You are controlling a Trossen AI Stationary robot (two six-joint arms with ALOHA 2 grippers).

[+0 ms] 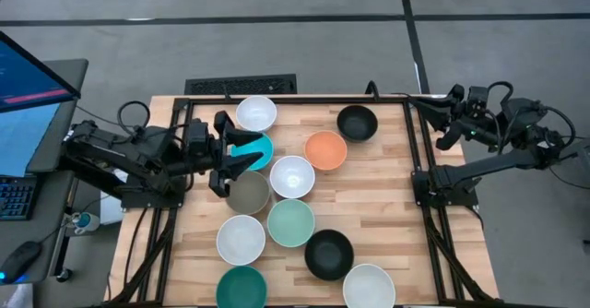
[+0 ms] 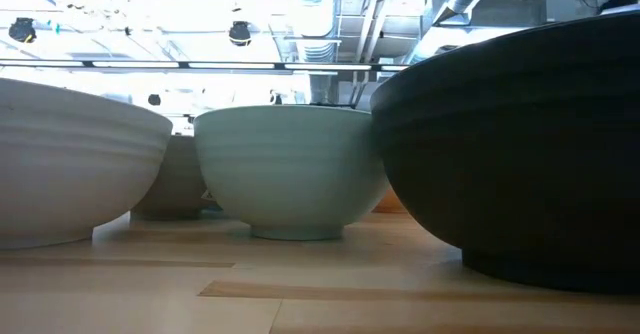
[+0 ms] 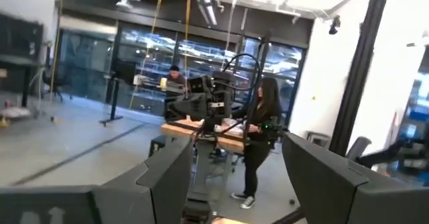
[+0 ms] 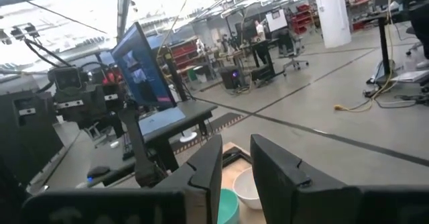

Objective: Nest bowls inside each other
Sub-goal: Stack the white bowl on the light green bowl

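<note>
Eleven bowls stand on their bases on the wooden table (image 1: 387, 207): white (image 1: 256, 112), black (image 1: 357, 122), orange (image 1: 325, 149), turquoise (image 1: 258, 151), white (image 1: 292, 176), grey-taupe (image 1: 247, 195), mint (image 1: 291, 222), white (image 1: 241, 239), black (image 1: 329, 254), dark teal (image 1: 241, 288), white (image 1: 369, 287). My left gripper (image 1: 222, 153) is half open at the table's left side, over the near-left rims of the turquoise and grey-taupe bowls, holding nothing. My right gripper (image 4: 236, 177) waits at the far right corner, its fingers a narrow gap apart.
The low view looks past a white bowl (image 2: 70, 174), the mint bowl (image 2: 290, 169) and a black bowl (image 2: 520, 144). A black frame (image 1: 304, 99) edges the table. A monitor (image 1: 23, 77) stands to the left. A person (image 3: 258, 140) stands in the room beyond.
</note>
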